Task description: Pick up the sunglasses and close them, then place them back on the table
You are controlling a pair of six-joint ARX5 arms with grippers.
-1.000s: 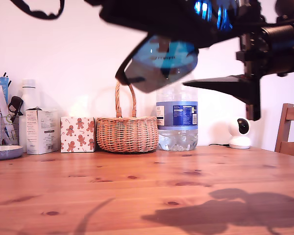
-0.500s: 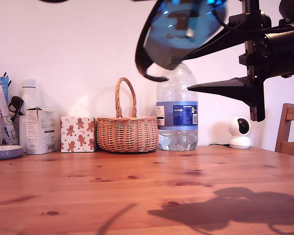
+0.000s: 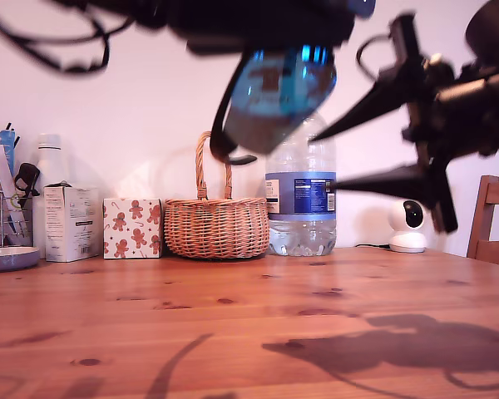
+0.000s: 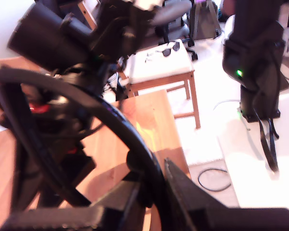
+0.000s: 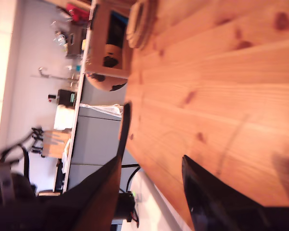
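Exterior view, left to right: a wire holder of pens (image 3: 7, 179), a white carton (image 3: 71, 223), a gingerbread-print box (image 3: 131, 228), a woven wicker basket (image 3: 216, 223) and a clear ribbed water bottle (image 3: 300, 195) line the back of the table (image 3: 191, 324), warm knotty pine with dark knots and open grain. The sunglasses (image 3: 274, 98) hang in the upper middle of the frame, well above the table, glossy blue mirrored lens facing the camera, black frame curving down to the exterior view's left. A blurred dark arm crosses the top of the frame directly over them. My first claw (image 4: 156, 197) has its two black fingers pressed against a thin curved black plastic arm of the sunglasses, so I judge it clamped on them. To the exterior view's right of the lens, my second claw (image 3: 382, 137) stands wide open with nothing between its tapered fingers (image 3: 378, 179), tips pointing toward the sunglasses, near but apart. The next fold likely depends on that gap. The second wrist view shows the table and part of the room beyond the claw.
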